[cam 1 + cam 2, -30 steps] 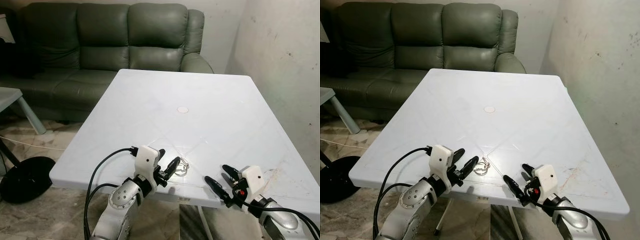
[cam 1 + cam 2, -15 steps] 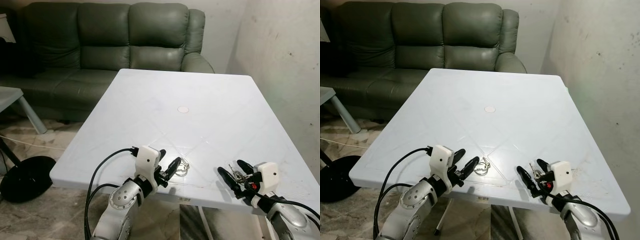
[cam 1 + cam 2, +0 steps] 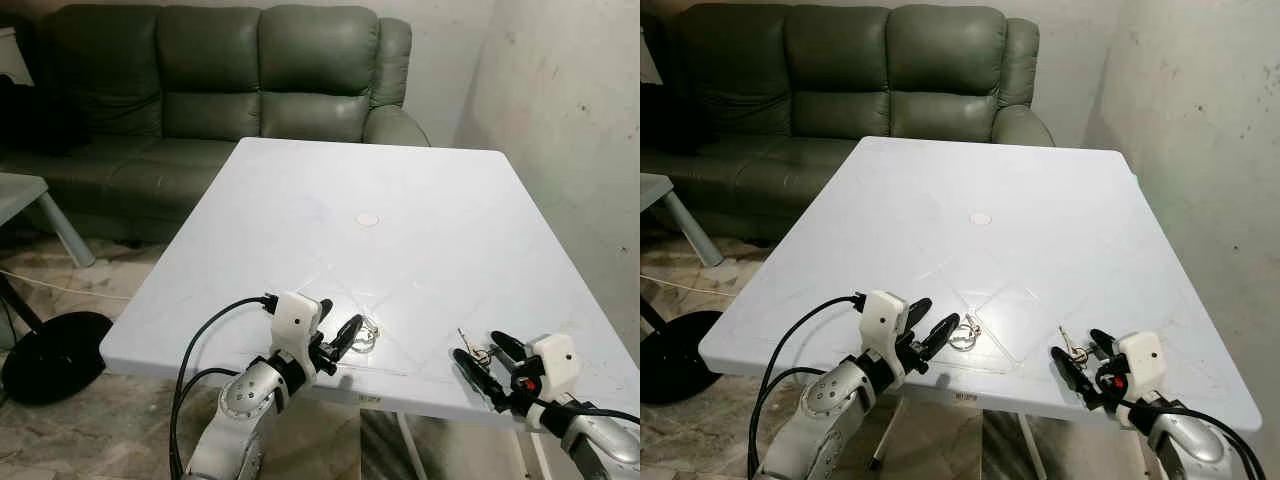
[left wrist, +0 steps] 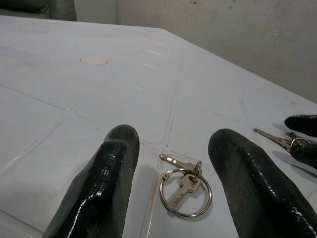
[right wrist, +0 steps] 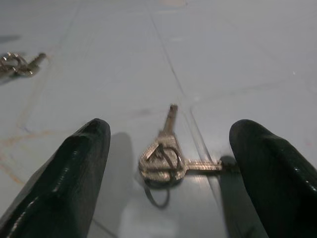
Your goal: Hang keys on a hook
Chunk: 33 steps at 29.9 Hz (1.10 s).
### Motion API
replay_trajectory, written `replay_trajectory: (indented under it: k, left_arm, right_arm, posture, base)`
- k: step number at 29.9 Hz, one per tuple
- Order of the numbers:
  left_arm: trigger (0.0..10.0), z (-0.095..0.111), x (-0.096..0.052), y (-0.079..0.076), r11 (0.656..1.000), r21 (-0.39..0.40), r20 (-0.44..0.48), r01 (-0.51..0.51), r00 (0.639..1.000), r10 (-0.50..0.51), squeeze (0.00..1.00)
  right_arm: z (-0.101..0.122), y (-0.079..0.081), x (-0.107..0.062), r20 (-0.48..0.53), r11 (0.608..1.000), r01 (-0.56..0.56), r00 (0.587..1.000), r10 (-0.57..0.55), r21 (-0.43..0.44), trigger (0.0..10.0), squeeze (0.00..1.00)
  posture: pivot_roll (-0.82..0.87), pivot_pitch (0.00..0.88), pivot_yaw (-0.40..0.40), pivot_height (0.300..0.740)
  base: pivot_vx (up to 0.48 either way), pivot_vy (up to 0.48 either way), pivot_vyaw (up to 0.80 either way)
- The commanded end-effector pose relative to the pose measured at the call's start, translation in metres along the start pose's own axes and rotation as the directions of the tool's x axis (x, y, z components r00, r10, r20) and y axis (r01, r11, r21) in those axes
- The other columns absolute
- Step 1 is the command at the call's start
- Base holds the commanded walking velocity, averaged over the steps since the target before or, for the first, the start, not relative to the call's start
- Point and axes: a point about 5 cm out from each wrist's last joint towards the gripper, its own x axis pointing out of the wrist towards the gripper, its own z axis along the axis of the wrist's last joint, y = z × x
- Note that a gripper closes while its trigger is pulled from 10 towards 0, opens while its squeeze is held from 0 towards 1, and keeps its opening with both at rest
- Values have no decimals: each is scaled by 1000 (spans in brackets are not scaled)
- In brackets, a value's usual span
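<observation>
Two sets of keys lie near the front edge of the white table point(image 3: 330, 200). One key ring point(image 3: 366, 336) with two keys lies just ahead of my left gripper point(image 3: 338, 322), which is open and low over the table; in the left wrist view the ring point(image 4: 185, 186) sits between the black fingers point(image 4: 111, 173). The other keys point(image 3: 473, 349) lie at the front right. My right gripper point(image 3: 488, 354) is open with a finger on each side of them; the right wrist view shows these keys point(image 5: 163, 158) flat on the table, untouched.
A green sofa point(image 3: 220, 80) stands behind the table. A bare wall point(image 3: 570, 120) runs close along the table's right side. A small round cap point(image 3: 368, 218) sits mid-table. On the floor at left are a black round base point(image 3: 55, 355) and a grey table leg point(image 3: 60, 230).
My right gripper has moved to the right along the table's front edge and now straddles the right-hand keys. The left gripper and its key ring have stayed put.
</observation>
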Motion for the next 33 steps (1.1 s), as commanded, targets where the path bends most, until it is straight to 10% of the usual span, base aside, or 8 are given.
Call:
replay_trajectory:
  k: [1,10,11,18,20,28,31,33]
  left_arm:
    - [10000,4,2,-2,1000,6,4,11,1000,-11,0]
    - [10000,4,2,-1,1000,6,3,13,1000,-13,0]
    - [10000,4,2,-1,1000,5,3,12,1000,-12,0]
    - [10000,4,3,-1,1000,2,4,9,1000,-9,0]
    - [10000,4,3,-1,1000,3,5,10,1000,-10,0]
    - [10000,4,3,-1,1000,-4,5,6,1000,-6,0]
    - [10000,4,4,-1,1000,-5,5,6,1000,-6,0]
    - [10000,5,4,-1,1000,-6,6,6,1000,-6,0]
  right_arm:
    - [2,-6,-4,0,1000,2,1000,-2,-25,10000,0]
    - [3,-13,-13,-25,999,-24,999,23,-44,3216,0]
    - [3,-15,-15,-27,999,-25,999,24,-46,0,0]
    - [2,-17,-18,-43,998,-38,998,36,-52,392,0]
    - [1,-16,-18,-46,998,-55,998,53,-41,2902,0]
    - [-3,-9,-20,-54,996,-87,995,86,-23,0,0]
    - [-4,-8,-20,-56,996,-91,994,90,-23,3529,0]
    - [-4,-8,-20,-57,995,-93,994,92,-21,3412,0]
  posture:
    - [-80,0,7,740]
    - [-85,4,11,740]
    - [-85,4,11,740]
    - [-88,5,11,740]
    - [-87,6,11,740]
    - [-89,8,12,740]
    - [-90,10,10,740]
    - [-90,10,10,740]
  base:
    - [0,0,0]
    - [0,0,0]
    - [0,0,0]
    - [0,0,0]
    - [0,0,0]
    - [0,0,0]
    - [0,0,0]
    - [0,0,0]
